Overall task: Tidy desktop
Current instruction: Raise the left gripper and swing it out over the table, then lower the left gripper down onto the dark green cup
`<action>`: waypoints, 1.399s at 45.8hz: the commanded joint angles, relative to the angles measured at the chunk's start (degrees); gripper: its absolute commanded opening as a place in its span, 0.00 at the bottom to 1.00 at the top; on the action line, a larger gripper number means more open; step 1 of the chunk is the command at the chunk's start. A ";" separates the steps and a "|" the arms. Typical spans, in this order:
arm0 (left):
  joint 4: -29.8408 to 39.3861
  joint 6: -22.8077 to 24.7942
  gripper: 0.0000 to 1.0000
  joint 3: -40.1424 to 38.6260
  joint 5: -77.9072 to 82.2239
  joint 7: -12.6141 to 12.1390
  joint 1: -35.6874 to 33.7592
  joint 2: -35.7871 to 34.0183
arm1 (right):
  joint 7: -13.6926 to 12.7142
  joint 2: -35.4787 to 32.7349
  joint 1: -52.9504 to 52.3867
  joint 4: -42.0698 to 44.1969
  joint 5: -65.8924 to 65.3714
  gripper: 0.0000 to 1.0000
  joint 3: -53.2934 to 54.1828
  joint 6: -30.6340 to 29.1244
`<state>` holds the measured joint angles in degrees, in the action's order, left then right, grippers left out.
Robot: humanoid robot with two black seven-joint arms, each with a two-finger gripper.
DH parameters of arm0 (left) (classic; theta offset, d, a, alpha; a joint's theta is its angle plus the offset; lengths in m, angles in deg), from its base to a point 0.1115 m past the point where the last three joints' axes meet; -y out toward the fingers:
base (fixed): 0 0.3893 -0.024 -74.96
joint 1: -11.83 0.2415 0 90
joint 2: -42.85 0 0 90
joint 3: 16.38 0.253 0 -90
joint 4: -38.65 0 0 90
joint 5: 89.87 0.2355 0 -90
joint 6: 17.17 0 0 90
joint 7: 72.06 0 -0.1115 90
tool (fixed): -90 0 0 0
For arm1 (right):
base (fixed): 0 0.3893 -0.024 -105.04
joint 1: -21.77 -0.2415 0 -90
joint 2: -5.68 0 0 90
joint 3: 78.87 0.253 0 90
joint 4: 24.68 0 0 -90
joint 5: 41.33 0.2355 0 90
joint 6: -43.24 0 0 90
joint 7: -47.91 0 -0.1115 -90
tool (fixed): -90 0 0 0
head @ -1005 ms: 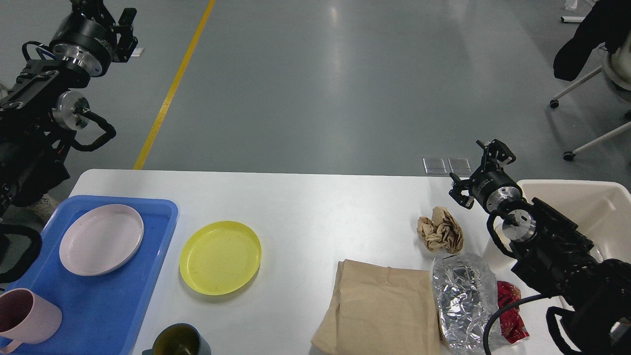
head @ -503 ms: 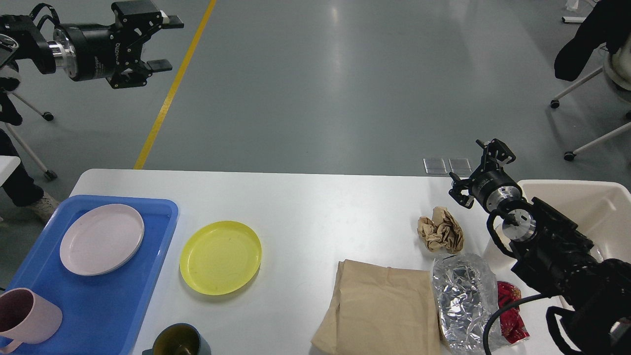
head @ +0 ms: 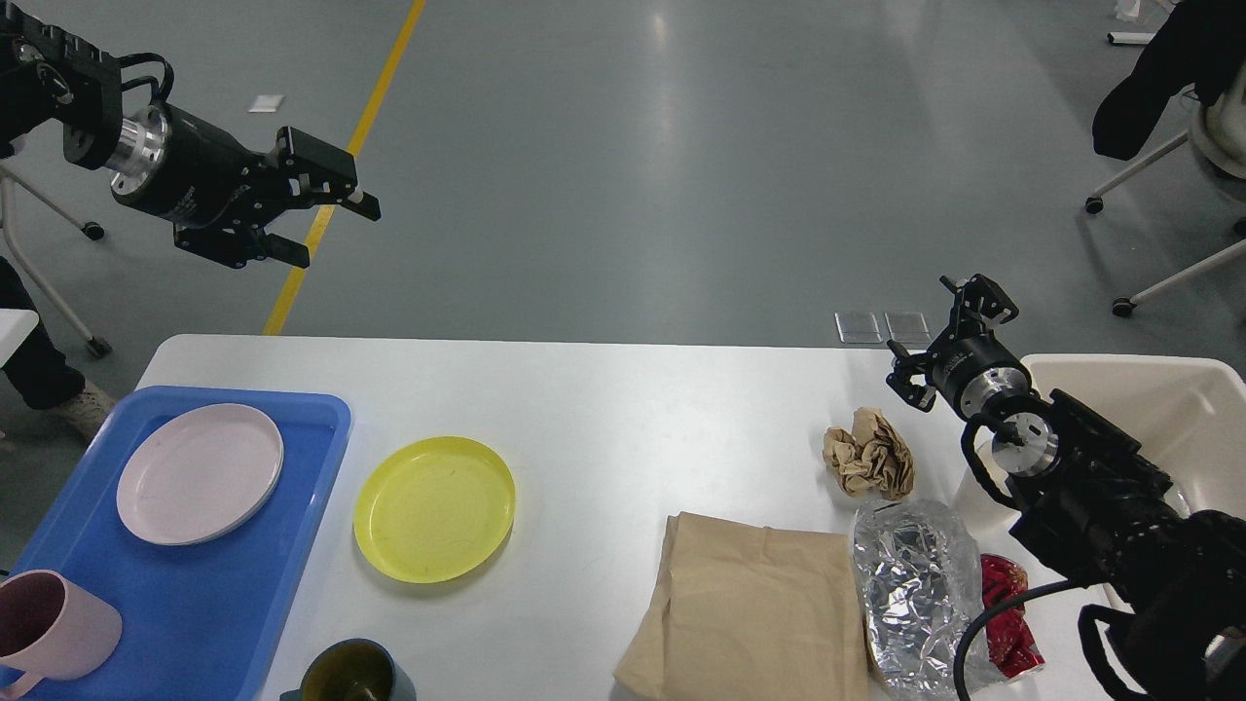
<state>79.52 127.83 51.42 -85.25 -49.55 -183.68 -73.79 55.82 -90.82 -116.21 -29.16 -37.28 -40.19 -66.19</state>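
Note:
The white desktop (head: pixel 623 389) fills the lower half of the head view. On it lie a yellow plate (head: pixel 434 508), a crumpled brown paper ball (head: pixel 869 454), a flat brown paper bag (head: pixel 754 608), a silver foil bag (head: pixel 915 574) and a red wrapper (head: pixel 1007 613). A dark green mug (head: pixel 352 674) stands at the near edge. My left gripper (head: pixel 334 231) hangs open and empty, high over the floor beyond the table's far left corner. My right gripper (head: pixel 936 329) stands open and empty just right of the paper ball.
A blue tray (head: pixel 204 594) at the near left holds a pink plate (head: pixel 201 473) and a pink mug (head: pixel 54 625). A beige bin (head: pixel 1158 399) sits at the right edge, behind my right arm. Office chairs stand on the floor at the far right.
My left arm has swung around, so its gripper now points right and sits lower and farther right, nearer the table. The right arm and all objects have stayed put.

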 commanded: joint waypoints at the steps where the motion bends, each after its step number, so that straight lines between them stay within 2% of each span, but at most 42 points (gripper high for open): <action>1: 1.06 0.00 0.97 0.14 0.03 -0.01 -1.71 1.68 | 0.00 0.00 -0.02 0.00 0.00 1.00 -0.01 0.00; 14: 1.06 0.00 0.97 0.40 0.03 -0.01 -4.88 7.22 | 0.00 0.00 -0.02 0.00 0.00 1.00 -0.01 0.00; 29: 1.50 0.00 0.97 -0.39 0.03 0.08 -5.23 8.27 | 0.00 0.00 -0.02 0.00 0.00 1.00 -0.01 0.00; 39: 8.79 0.00 0.97 -0.65 0.03 -0.01 -7.60 10.64 | 0.00 0.00 0.07 0.00 0.00 1.00 -0.01 0.00; 49: 10.29 0.00 0.96 -0.22 0.12 -0.18 -5.76 17.93 | 0.00 0.00 -0.02 0.00 0.00 1.00 -0.01 0.00; 54: 11.16 0.00 0.96 0.22 0.74 -2.29 -5.49 21.36 | 0.00 0.00 0.07 0.00 0.00 1.00 0.07 0.00; 64: 19.07 0.00 0.96 1.19 0.74 -9.41 -5.58 23.39 | 0.00 0.00 0.07 0.00 0.00 1.00 -0.01 0.00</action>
<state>94.40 127.82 51.83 -84.52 -55.39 -189.29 -51.13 55.82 -90.83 -116.20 -29.16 -37.28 -40.18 -66.19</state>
